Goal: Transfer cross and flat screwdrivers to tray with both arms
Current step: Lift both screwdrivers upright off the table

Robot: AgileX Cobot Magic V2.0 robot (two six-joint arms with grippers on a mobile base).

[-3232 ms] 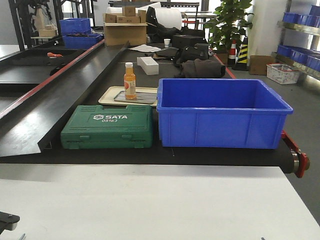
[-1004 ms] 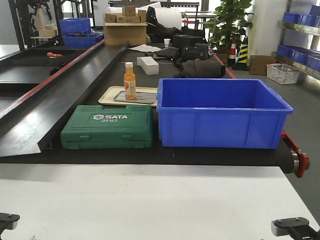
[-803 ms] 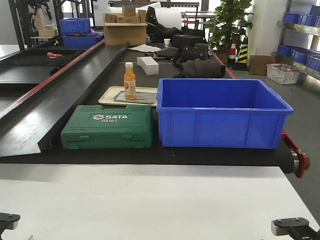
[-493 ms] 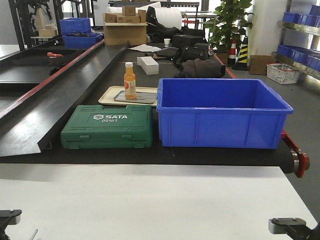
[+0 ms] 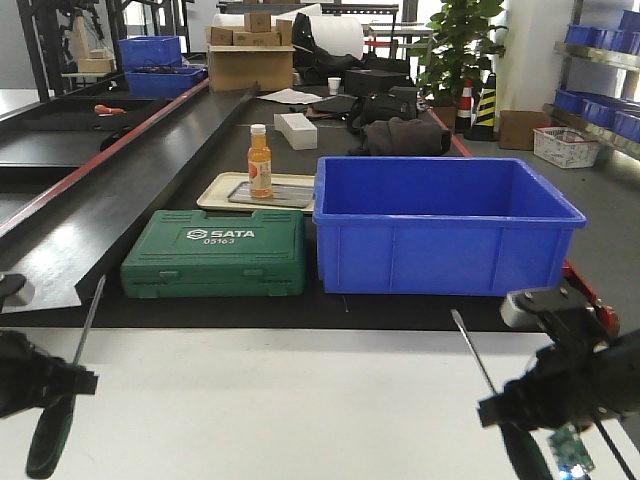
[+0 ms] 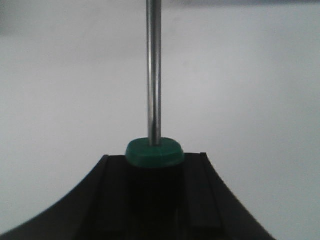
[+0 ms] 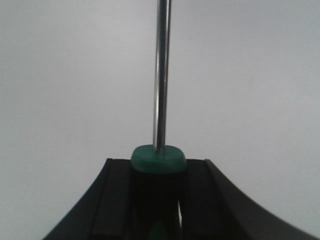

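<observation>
In the front view my left gripper (image 5: 58, 386) hangs over the white table's left edge, shut on a screwdriver (image 5: 47, 437). That screwdriver's shaft slants up and to the right. My right gripper (image 5: 502, 410) at the lower right is shut on the other screwdriver (image 5: 472, 350), shaft pointing up-left. The left wrist view has the left gripper (image 6: 154, 167) clamped on a black handle with a green collar (image 6: 154, 152). In the right wrist view the right gripper (image 7: 158, 170) grips the same kind of handle (image 7: 158, 158). Which screwdriver is cross, I cannot tell. The tray is in view.
Beyond the white table (image 5: 300, 400) runs a black conveyor carrying a green SATA case (image 5: 215, 253) and a blue crate (image 5: 445, 225). A beige tray (image 5: 215, 190) holding an orange bottle (image 5: 260, 160) sits behind them. A red roller end (image 5: 603, 325) sticks out at the right.
Both grippers have risen from the bottom edge into the front view, each lifting a screwdriver off the white table. Only their tops showed before.
</observation>
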